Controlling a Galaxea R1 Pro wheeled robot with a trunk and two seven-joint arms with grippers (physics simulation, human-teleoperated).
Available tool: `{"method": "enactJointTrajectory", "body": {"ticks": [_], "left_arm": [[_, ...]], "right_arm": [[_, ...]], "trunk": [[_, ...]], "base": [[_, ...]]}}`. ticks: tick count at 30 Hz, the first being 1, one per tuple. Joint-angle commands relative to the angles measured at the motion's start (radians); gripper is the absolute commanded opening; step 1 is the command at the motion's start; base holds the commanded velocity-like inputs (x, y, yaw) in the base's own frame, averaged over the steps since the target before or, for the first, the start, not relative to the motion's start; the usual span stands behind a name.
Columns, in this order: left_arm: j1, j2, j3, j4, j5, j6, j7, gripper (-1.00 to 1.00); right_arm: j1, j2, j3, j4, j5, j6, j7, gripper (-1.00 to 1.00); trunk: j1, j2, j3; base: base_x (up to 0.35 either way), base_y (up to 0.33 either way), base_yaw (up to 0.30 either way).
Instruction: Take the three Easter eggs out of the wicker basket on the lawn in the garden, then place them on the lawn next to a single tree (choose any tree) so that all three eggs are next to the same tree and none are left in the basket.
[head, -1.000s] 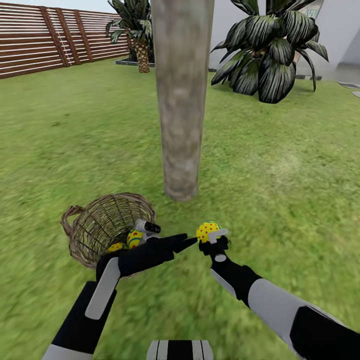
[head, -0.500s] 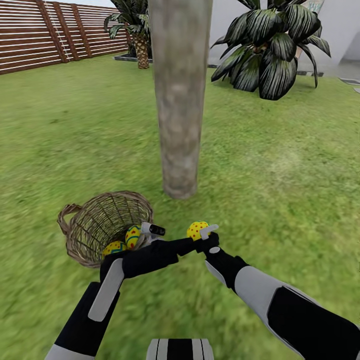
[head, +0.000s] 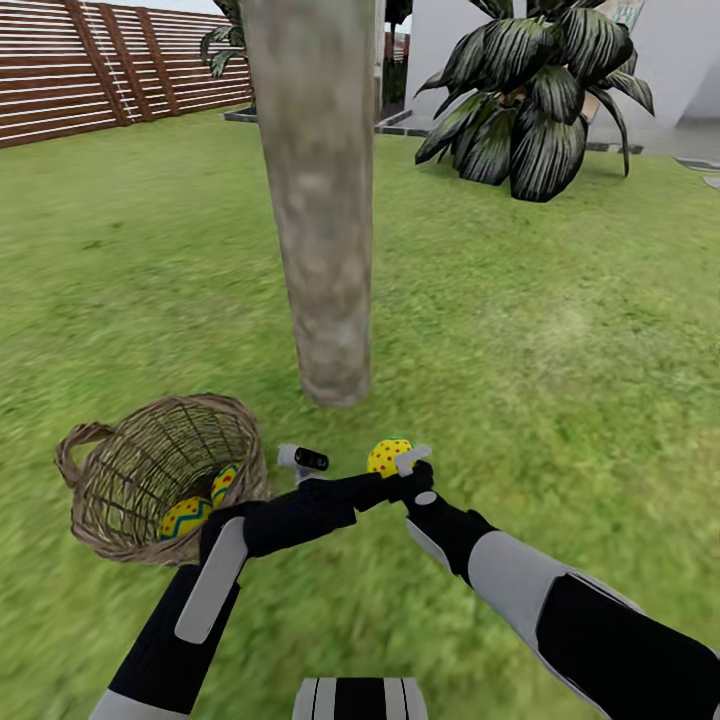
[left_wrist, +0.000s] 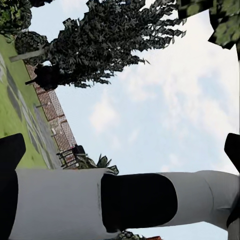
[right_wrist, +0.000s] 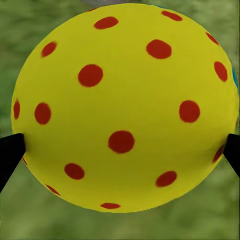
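— Right gripper (head: 398, 463): what is held in it?

— One Easter egg (head: 388, 457), yellow with red dots, is clamped between its fingers; in the right wrist view the egg (right_wrist: 125, 107) is seen pinched at both sides by the dark fingertips (right_wrist: 10, 152), with blurred grass behind. It is carried above the lawn (head: 560, 330), at about 5 o'clock from the foot of the tree trunk (head: 322, 200) and near it.

— And the left gripper (head: 300, 459)?

— It is seen just beside the basket's rim, at 3 o'clock from it. Whether it is open or closed cannot be told: the left wrist view is turned up to sky and foliage, with the right forearm (left_wrist: 100, 205) crossing it, and nothing is seen between the fingertips.

— Where is the rest of the task's load?

— Two eggs (head: 185, 517) are still lying in the wicker basket (head: 90, 490), which is tipped on the grass at roughly 8 o'clock from the trunk. A second one (head: 224, 482) is partly hidden behind the weave.

— So how much is judged done?

— No egg is seen resting on the grass by the tree yet. One is out and in hand, not yet set down; two are left to be taken out and placed by the same trunk.
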Motion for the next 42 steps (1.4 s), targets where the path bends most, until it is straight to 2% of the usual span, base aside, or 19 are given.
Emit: {"method": "enactJointTrajectory", "body": {"ticks": [1,12,16,21,26,31,36,42], "left_arm": [[0.0,0.0,0.0,0.001,0.002,0.004,-0.002,1.0],[0.001,0.0,-0.001,0.0,0.004,0.001,-0.002,1.0],[0.007,-0.001,-0.035,-0.002,0.004,-0.004,-0.002,1.0],[0.008,-0.001,-0.04,-0.002,0.005,-0.005,-0.002,1.0],[0.009,-0.002,-0.062,-0.011,0.005,-0.005,-0.002,1.0],[0.009,0.006,-0.06,-0.019,0.005,0.002,-0.009,1.0],[0.008,0.011,-0.058,-0.037,0.005,0.003,-0.07,1.0],[0.008,0.012,-0.058,-0.037,0.005,0.007,-0.073,1.0]], "right_arm": [[-0.001,0.0,0.008,-0.001,-0.01,-0.003,-0.007,-1.0],[-0.001,-0.002,0.008,-0.013,-0.01,-0.002,-0.01,-1.0],[-0.001,-0.003,0.006,-0.013,-0.01,0.0,-0.009,-1.0],[-0.001,-0.003,0.005,-0.013,-0.01,-0.001,-0.008,-1.0],[-0.002,-0.004,0.005,-0.014,-0.01,-0.002,-0.008,-1.0],[-0.002,-0.004,0.003,-0.012,-0.013,-0.001,-0.009,-1.0],[-0.003,-0.003,-0.002,-0.011,-0.018,-0.002,-0.011,-1.0],[-0.021,-0.001,-0.004,-0.002,-0.023,0.01,-0.027,-1.0]], "trunk": [[0.0,0.0,-0.001],[0.0,0.0,-0.005],[0.001,-0.001,-0.013],[0.001,-0.001,-0.013],[0.003,-0.002,-0.032],[0.005,-0.003,-0.052],[0.008,-0.004,-0.071],[0.01,-0.006,-0.094]], "base": [[0.045,-0.022,0.126],[0.003,-0.002,0.196],[0.0,0.0,0.004],[0.0,0.0,0.0],[0.0,0.0,0.0],[0.0,0.0,0.0],[0.0,0.0,0.0],[0.0,0.0,0.0]]}}
